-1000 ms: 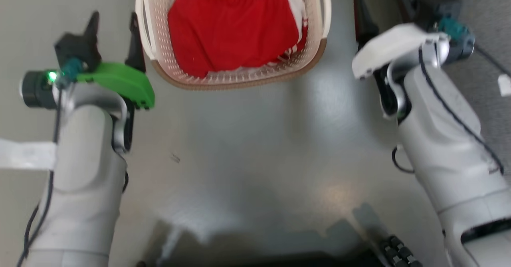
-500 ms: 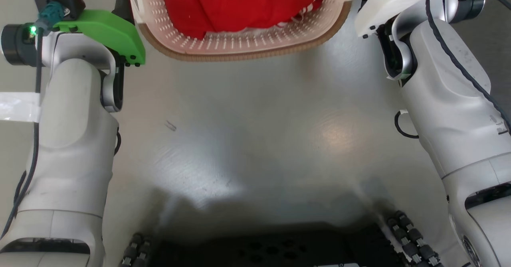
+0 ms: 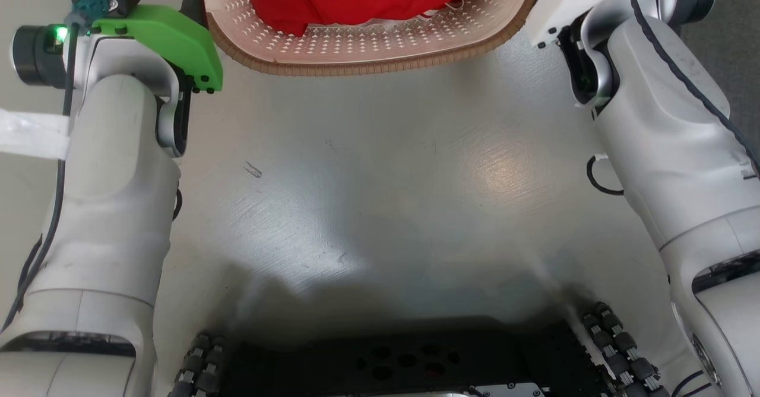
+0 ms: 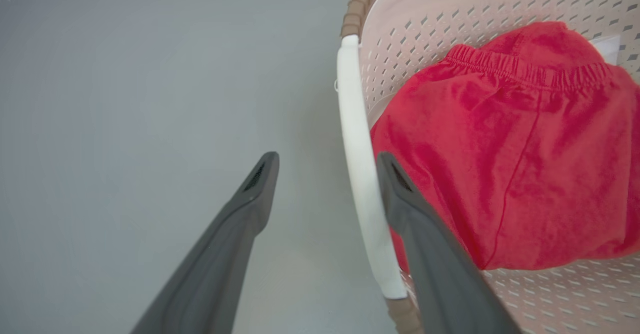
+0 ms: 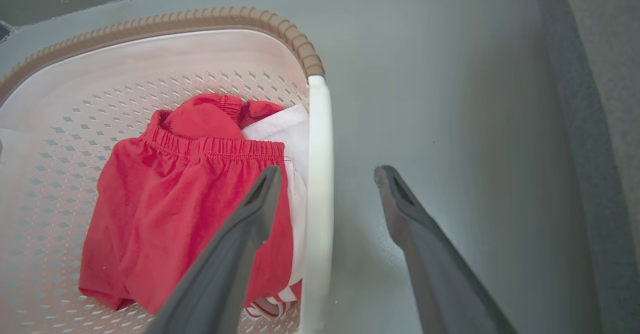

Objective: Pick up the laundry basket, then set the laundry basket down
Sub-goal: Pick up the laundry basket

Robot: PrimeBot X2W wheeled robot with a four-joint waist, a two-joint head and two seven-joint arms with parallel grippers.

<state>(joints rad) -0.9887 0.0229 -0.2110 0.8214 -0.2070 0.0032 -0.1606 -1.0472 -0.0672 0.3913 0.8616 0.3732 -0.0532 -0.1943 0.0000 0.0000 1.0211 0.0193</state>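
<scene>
Astride the laundry basket (image 3: 368,47) handles (image 4: 360,174), left hand (image 4: 327,159) and right hand (image 5: 327,170) spread.

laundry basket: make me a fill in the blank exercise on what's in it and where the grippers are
1. The cream-white perforated plastic laundry basket with a brown woven-look rim holds a crumpled ____ garment.
2. The left gripper has its two dark fingers either side of the basket's white side ____.
3. The right gripper has its jaws ____, one finger inside the basket, one outside.
Missing words: red; handle; open.
</scene>
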